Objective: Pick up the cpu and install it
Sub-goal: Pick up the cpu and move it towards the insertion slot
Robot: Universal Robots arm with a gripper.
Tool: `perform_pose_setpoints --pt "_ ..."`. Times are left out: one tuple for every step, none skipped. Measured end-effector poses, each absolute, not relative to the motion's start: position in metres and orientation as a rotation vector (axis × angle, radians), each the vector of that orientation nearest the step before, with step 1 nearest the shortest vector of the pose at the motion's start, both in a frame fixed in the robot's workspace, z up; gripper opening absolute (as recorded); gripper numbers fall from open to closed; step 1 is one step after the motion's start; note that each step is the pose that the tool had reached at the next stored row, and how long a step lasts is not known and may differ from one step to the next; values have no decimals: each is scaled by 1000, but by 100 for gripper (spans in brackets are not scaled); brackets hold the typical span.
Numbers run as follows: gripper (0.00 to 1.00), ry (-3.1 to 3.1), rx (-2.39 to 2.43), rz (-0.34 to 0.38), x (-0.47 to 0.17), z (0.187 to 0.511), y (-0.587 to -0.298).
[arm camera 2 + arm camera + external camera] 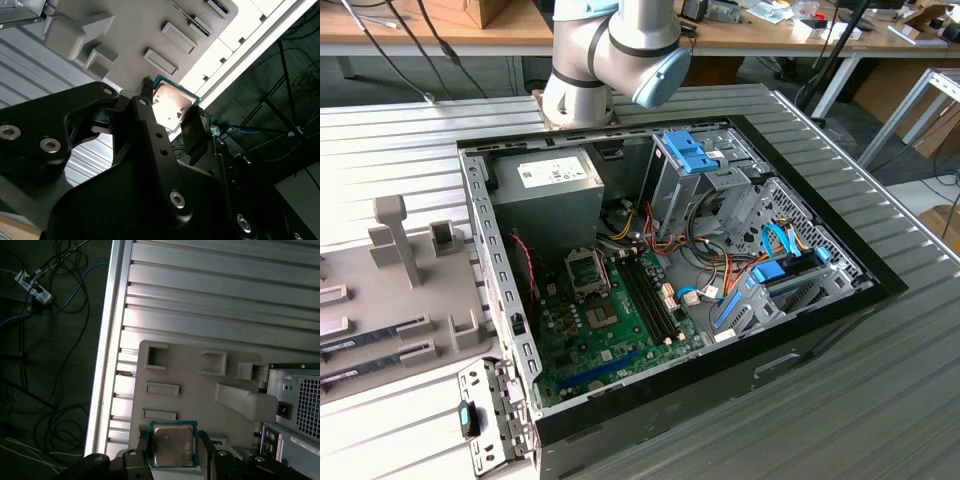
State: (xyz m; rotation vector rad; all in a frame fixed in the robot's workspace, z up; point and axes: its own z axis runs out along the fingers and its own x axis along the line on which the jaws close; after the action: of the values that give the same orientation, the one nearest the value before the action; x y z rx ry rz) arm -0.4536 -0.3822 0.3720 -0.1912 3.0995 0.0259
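The cpu [172,445] sat flat between my fingertips, its silvery lid turned toward both wrist cameras and its green rim showing at the edges. My claw [173,444] was drawn narrow onto it, a finger [206,452] against each of two opposite edges. Beneath lay the grey holder tray [200,385] on the slatted table [225,300]. The chip looked lifted clear of the tray, though I could not be sure. The socket [588,270] lay inside the open computer case [790,350], off beside that tray.

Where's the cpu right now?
In both wrist views the cpu sits between the fingers, over the grey parts tray beside the computer case.
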Motion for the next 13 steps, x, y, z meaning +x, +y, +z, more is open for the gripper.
perform_pose_setpoints --pt "47 3099 -191 26 -454 373 -382" --pt "47 3099 -191 26 -454 373 -382" --pt "47 3099 -191 26 -454 374 -382" --pt "47 3099 -191 26 -454 375 -382" --pt "47 3099 -191 27 -454 376 -382" --pt "47 3099 -191 27 -454 377 -382" --pt "47 3099 -191 27 -454 377 -382" --pt "47 3099 -191 27 -454 378 -382" --pt "47 3099 -191 27 -454 379 -382" --pt "47 3099 -191 27 -454 380 -382" --pt "47 3099 -191 28 -454 381 -382" --pt "47 3099 -191 28 -454 382 -382" --pt "47 3099 -191 28 -454 383 -382"
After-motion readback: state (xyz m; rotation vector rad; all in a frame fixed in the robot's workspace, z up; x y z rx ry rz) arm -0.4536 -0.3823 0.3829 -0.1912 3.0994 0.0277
